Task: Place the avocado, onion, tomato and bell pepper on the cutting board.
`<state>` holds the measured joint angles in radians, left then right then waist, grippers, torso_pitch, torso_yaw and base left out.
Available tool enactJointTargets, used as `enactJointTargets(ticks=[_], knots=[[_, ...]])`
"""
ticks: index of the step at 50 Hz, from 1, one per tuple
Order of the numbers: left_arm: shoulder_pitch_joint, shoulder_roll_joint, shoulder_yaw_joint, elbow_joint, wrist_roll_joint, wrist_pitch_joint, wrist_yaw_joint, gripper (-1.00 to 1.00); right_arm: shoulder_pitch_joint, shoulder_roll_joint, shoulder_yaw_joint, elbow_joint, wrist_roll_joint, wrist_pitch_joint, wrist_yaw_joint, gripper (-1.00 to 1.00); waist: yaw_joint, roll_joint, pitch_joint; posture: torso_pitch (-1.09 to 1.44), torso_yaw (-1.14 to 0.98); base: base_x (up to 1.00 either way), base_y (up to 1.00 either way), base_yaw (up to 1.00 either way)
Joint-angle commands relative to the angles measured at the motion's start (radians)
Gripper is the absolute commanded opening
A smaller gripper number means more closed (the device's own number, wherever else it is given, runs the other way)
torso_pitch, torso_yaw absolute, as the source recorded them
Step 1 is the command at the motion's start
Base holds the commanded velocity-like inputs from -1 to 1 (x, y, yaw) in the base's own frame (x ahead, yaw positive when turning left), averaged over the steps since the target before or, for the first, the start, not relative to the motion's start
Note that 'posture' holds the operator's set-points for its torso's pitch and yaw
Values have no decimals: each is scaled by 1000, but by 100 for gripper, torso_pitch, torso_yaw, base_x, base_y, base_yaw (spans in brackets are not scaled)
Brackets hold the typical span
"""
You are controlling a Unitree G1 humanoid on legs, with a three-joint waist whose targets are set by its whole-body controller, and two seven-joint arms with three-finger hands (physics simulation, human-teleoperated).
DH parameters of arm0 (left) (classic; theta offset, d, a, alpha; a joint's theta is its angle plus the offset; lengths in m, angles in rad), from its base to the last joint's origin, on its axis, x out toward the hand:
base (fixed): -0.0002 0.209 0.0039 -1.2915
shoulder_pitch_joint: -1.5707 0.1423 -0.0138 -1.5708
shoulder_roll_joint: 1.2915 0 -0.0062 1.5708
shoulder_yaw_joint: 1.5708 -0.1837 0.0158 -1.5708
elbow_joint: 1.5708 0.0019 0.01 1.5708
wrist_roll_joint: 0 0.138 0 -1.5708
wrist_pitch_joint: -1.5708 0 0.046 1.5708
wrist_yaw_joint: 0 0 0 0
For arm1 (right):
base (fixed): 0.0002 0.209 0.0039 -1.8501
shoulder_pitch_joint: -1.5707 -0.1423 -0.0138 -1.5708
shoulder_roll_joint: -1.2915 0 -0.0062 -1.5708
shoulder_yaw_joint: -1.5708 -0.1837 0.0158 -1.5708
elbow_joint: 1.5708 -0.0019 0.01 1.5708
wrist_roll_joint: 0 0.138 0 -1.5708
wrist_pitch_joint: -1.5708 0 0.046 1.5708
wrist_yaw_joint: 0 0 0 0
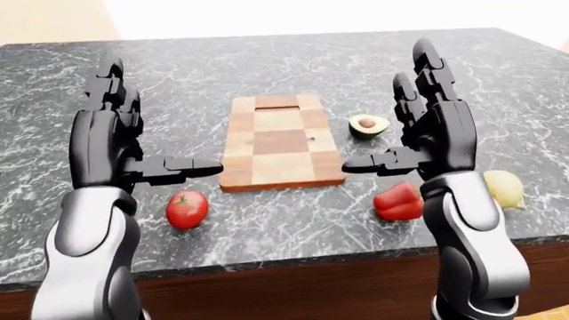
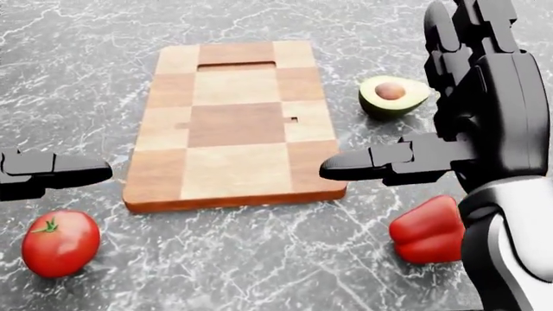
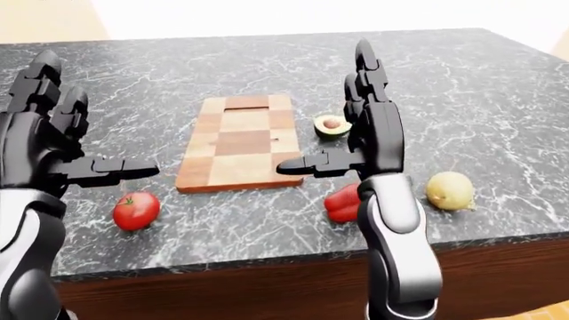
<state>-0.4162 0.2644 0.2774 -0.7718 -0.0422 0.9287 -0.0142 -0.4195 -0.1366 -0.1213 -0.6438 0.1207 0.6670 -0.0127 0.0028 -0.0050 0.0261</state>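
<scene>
A checkered wooden cutting board [image 1: 277,140] lies bare in the middle of the dark marble counter [image 1: 267,60]. A halved avocado [image 1: 368,125] lies just right of the board. A red tomato [image 1: 187,209] sits below the board's lower left corner. A red bell pepper [image 1: 397,202] lies below its lower right corner, partly behind my right forearm. A pale yellow onion [image 3: 449,191] sits further right. My left hand [image 1: 151,127] is open and raised left of the board, holding nothing. My right hand [image 1: 391,113] is open and raised right of the board, above the pepper.
The counter's near edge [image 1: 293,257] runs along the bottom of the left-eye view, with a dark wood face below it. Its right edge lies beyond the onion. A pale floor [image 1: 53,20] shows past the far edge.
</scene>
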Motion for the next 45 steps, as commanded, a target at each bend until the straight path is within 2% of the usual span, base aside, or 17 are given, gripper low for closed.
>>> enactJointTargets(ticks=[1, 7, 14, 19, 22, 32, 36, 45], knots=[[-12, 11, 1, -34, -3, -9, 3, 100, -14, -9, -17, -49, 7, -18, -2, 100, -1, 2, -20, 0, 0, 0, 0, 0], [-13, 9, 11, -90, -16, 45, 7, 100, -6, -47, -76, -103, 40, 36, -10, 100, 0, 1, -16, 0, 0, 0, 0, 0], [4, 8, 21, -98, -21, 40, 8, 100, 54, -83, -115, -139, 41, 47, -5, 100, -1, -3, -11, 0, 0, 0, 0, 0], [9, 7, 19, -91, -19, 34, 13, 100, 50, -133, -170, -164, 30, 101, 20, 100, -1, -5, -10, 0, 0, 0, 0, 0], [5, 6, 13, -85, -17, 33, 17, 100, 79, -149, -155, -180, -7, 119, 50, 100, -1, -6, -8, 0, 0, 0, 0, 0], [-7, 4, 4, -82, -13, 41, 23, 100, 137, -151, -116, -229, -196, 164, 259, 100, -3, -9, -11, 0, 0, 0, 0, 0], [2, 0, 1, -87, -8, 36, 21, 100, 148, -148, -130, -278, -249, 196, 343, 100, -2, -9, -13, 0, 0, 0, 0, 0], [17, -9, 2, -94, -3, 30, 17, 100, 202, -123, -128, -296, -381, 161, 461, 100, -2, -8, -15, 0, 0, 0, 0, 0]])
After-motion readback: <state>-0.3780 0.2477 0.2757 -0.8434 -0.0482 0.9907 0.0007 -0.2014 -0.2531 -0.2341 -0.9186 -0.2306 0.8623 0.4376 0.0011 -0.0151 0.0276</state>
